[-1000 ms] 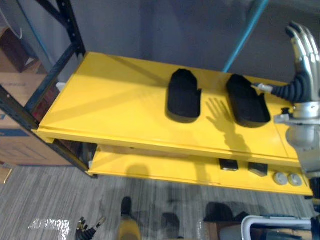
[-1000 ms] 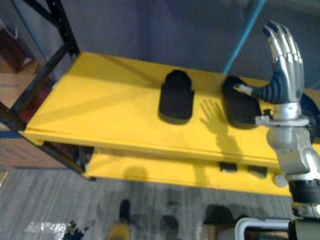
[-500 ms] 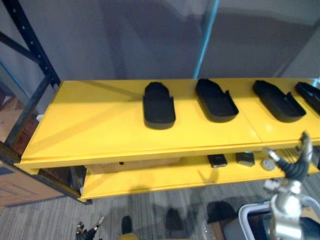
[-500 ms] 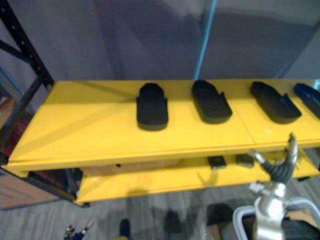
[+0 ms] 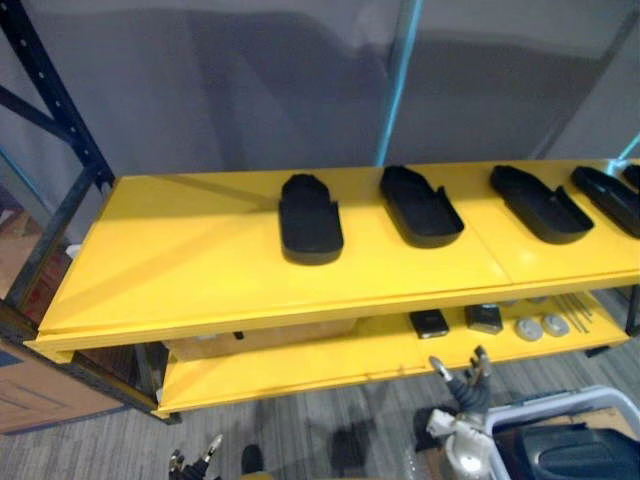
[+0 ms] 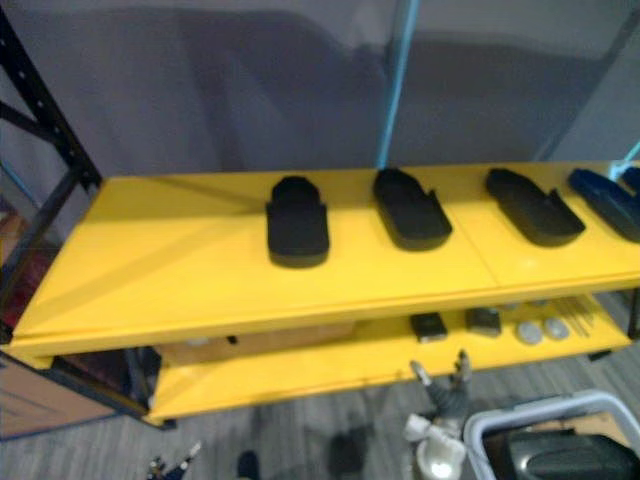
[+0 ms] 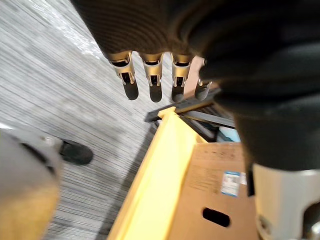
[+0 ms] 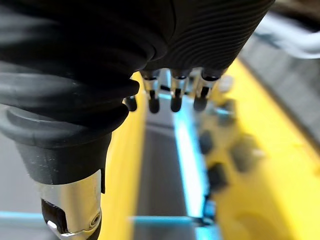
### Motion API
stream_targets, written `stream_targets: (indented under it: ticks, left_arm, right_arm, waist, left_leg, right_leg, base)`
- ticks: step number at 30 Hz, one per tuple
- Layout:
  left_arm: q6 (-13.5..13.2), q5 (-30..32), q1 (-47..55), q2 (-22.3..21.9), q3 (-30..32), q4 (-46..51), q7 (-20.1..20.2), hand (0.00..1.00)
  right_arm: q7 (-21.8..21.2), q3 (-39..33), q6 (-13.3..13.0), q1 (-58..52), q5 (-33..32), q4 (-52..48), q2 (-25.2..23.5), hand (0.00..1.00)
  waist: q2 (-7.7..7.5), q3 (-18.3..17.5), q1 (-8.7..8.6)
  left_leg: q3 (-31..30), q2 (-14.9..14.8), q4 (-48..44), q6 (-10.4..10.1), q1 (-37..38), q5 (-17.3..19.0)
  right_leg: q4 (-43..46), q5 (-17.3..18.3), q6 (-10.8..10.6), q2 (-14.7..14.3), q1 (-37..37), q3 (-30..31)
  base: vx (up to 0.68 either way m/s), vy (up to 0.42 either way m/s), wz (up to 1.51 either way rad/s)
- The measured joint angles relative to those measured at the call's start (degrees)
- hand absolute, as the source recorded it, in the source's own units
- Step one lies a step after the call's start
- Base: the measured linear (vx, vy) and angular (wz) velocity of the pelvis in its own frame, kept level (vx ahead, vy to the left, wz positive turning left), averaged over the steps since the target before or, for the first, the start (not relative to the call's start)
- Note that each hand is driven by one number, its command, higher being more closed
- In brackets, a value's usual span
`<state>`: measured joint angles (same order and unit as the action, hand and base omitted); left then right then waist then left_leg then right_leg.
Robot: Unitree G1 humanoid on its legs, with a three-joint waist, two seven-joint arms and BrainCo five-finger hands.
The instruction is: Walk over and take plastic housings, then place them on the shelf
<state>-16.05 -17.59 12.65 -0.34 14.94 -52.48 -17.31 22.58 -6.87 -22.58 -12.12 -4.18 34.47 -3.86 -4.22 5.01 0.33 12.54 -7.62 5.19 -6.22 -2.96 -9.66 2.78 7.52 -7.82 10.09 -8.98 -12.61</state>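
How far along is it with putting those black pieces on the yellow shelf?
Done: at least four black housings lie in a row on the yellow shelf. In hand: nothing; right hand and left hand hang open, empty. Left: fetching more, if any remain.

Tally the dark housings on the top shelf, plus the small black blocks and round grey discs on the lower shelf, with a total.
Dark plastic housings: 4
Small black blocks: 2
Round grey discs: 2
Total: 8 (a dark sliver cut by the right edge is not counted)
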Motion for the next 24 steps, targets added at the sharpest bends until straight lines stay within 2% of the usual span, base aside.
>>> stream_targets:
  ticks: [3,6,11,12,18,20,21,24]
  left_arm:
    - [0.01,-0.05,-0.32,0.27,-0.50,-0.62,-0.07,0.00]
    - [0.00,-2.67,-0.34,0.64,-0.55,-0.96,-0.06,0.00]
    - [-0.05,-4.54,-1.35,2.49,-0.87,-3.30,0.80,0.00]
    - [-0.07,-4.53,-1.47,2.83,-1.12,-3.29,1.07,0.00]
    - [-0.05,-4.35,-1.46,4.29,-2.74,-3.36,4.05,0.00]
    - [-0.04,-4.35,-1.47,4.36,-2.77,-3.46,4.82,0.00]
    - [1.64,-4.30,-3.06,5.08,-6.92,-4.97,5.09,0.00]
    - [1.64,-4.29,-3.12,5.04,-6.72,-4.99,5.10,0.00]
  right_arm:
    - [-0.43,0.17,-0.03,0.09,-2.85,4.84,-0.01,0.00]
    - [-0.43,0.66,-0.02,0.84,-3.01,7.11,-0.02,0.00]
    - [-1.04,3.21,0.02,2.98,-2.99,9.88,-0.15,0.00]
    - [-1.34,3.80,0.02,3.14,-2.97,10.26,-0.05,0.00]
    - [-1.79,4.29,0.02,3.41,-2.97,12.73,0.04,0.00]
    - [-2.55,4.35,-0.01,3.37,-2.98,13.61,0.35,0.00]
    - [-2.60,4.72,-0.13,4.02,-2.92,15.25,2.01,0.00]
    - [-2.59,4.61,-0.13,3.98,-2.92,15.25,2.03,0.00]
  waist:
    - [-0.13,0.06,-0.03]
    - [-0.45,0.24,0.02]
    - [-1.84,1.18,0.04]
    - [-2.70,0.91,0.02]
    - [-3.46,0.65,-0.29]
    - [-3.63,0.55,-0.52]
    - [-2.32,0.96,-1.20]
    - [-2.42,1.03,-1.18]
  left_leg:
    - [-0.79,0.71,0.00,0.08,0.05,0.37]
    - [-1.08,1.20,0.00,0.18,0.06,0.62]
    - [-1.10,1.33,0.04,-0.16,1.12,1.40]
    - [-1.09,1.32,0.04,-0.21,1.14,1.52]
    - [-1.09,1.28,0.04,-0.44,1.66,2.31]
    - [-1.08,1.21,0.03,-0.46,1.97,2.58]
    - [-0.86,2.17,0.03,-0.22,2.65,3.93]
    - [-0.88,2.15,0.04,-0.66,2.59,3.56]
  right_leg:
    - [-0.22,-0.02,-0.02,0.43,-0.86,-0.81]
    - [-0.33,0.02,0.02,0.80,-1.23,-1.36]
    - [-0.31,0.38,0.67,0.84,-2.29,-1.51]
    - [-0.31,0.47,0.82,0.83,-2.30,-1.51]
    - [0.76,0.76,1.57,0.84,-2.31,-1.51]
    - [0.98,0.58,1.90,0.80,-2.48,-1.50]
    - [1.22,-2.07,0.53,1.99,-1.08,-3.40]
    - [0.89,-0.61,-0.34,2.00,-1.22,-3.53]
  base:
    - [0.05,-0.006,0.16]
    - [0.05,-0.007,0.09]
    - [0.04,-0.013,0.00]
    - [0.04,-0.016,0.01]
    - [0.04,-0.012,0.00]
    - [0.02,-0.005,0.00]
    - [0.00,0.000,0.00]
    - [-0.01,-0.049,0.00]
